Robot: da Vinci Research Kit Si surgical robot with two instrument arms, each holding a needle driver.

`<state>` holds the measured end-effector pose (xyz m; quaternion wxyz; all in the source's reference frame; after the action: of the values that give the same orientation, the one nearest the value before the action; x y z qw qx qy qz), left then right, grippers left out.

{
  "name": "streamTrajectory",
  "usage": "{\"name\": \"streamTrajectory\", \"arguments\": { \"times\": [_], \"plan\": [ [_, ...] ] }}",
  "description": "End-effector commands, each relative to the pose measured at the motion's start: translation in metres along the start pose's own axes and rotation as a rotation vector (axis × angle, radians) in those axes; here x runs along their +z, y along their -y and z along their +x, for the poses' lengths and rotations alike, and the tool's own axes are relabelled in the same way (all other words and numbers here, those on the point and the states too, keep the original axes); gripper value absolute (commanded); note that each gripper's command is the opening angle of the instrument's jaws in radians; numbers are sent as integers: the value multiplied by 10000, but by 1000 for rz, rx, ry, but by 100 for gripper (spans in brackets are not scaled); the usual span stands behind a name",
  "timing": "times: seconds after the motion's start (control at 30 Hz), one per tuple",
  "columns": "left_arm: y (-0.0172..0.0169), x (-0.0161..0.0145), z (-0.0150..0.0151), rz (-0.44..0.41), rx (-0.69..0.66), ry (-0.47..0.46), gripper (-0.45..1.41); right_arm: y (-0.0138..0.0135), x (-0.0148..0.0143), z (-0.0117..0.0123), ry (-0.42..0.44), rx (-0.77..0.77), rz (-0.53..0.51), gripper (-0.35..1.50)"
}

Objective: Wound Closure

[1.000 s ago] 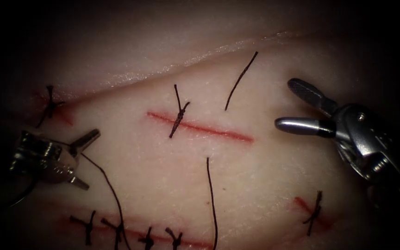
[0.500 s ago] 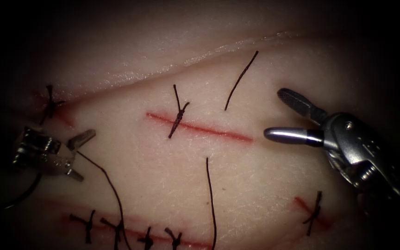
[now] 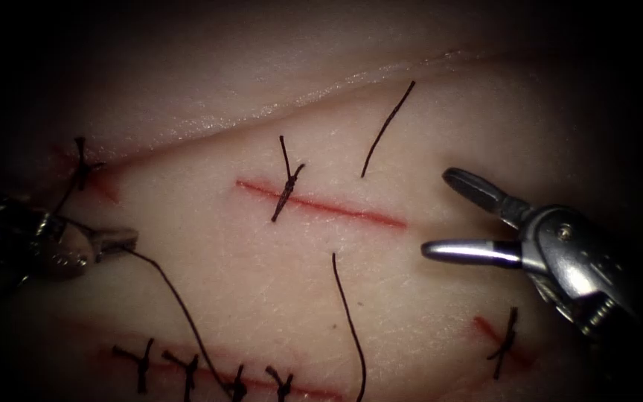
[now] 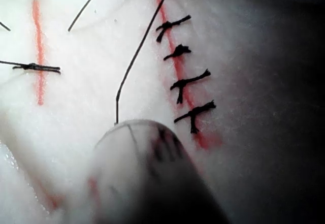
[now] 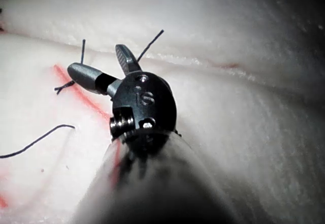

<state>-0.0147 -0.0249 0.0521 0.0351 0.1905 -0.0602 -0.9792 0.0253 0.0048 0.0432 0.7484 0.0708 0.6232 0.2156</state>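
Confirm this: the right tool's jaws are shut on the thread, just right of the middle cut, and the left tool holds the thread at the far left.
Not quite. The right tool has its jaws spread open and holds nothing, as the endoscope view and the right wrist view show. The rest stands: it sits just right of the middle cut, and the left tool holds the thread at the far left.

Left gripper point(image 3: 117, 240) tips, needle: indiscernible.

Right tool point(image 3: 440, 216) had slim silver jaws with black bands, a polished steel wrist housing with a screw, left tool point(image 3: 109, 240) was duller grey metal, dark rounded shaft point(image 5: 152, 183) behind.
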Motion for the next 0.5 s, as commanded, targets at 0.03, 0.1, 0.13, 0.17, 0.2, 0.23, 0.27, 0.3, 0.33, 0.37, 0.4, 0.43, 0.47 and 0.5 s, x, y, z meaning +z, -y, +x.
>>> {"name": "streamTrajectory", "arguments": {
  "times": [0.03, 0.1, 0.13, 0.17, 0.2, 0.23, 0.27, 0.3, 0.33, 0.37, 0.4, 0.43, 0.47, 0.5],
  "plan": [
    [-4, -4, 5, 19, -16, -19, -45, 7, 24, -5, 11, -1, 22, 89],
    [2, -17, 14, 48, -37, -38, -45, 12, 40, -6, 35, -4, 39, 89],
    [6, -22, 19, 65, -42, -51, -45, 13, 45, -6, 41, -4, 42, 88],
    [11, -30, 25, 86, -44, -66, -45, 14, 54, -7, 55, -5, 51, 88],
    [14, -34, 29, 100, -47, -74, -45, 14, 64, -8, 69, -6, 58, 84],
    [17, -39, 33, 113, -49, -84, -45, 14, 71, -9, 87, -6, 63, 83],
    [22, -43, 37, 127, -59, -97, -45, 13, 77, -11, 106, -12, 66, 79],
    [25, -46, 40, 137, -65, -110, -45, 12, 85, -14, 129, -19, 73, 72],
    [28, -48, 42, 142, -70, -122, -45, 12, 91, -16, 141, -20, 76, 67],
    [32, -49, 46, 153, -77, -133, -45, 11, 96, -19, 153, -22, 80, 57],
    [36, -50, 48, 156, -80, -145, -45, 10, 101, -25, 175, -26, 89, 32],
    [39, -49, 50, 154, -82, -154, -45, 10, 105, -29, 195, -35, 98, 5],
    [43, -47, 54, 154, -98, -162, -45, 11, 109, -34, 219, -46, 111, -20],
    [46, -45, 57, 151, -124, -164, -45, 12, 113, -39, 236, -50, 123, -35]
  ]
}}
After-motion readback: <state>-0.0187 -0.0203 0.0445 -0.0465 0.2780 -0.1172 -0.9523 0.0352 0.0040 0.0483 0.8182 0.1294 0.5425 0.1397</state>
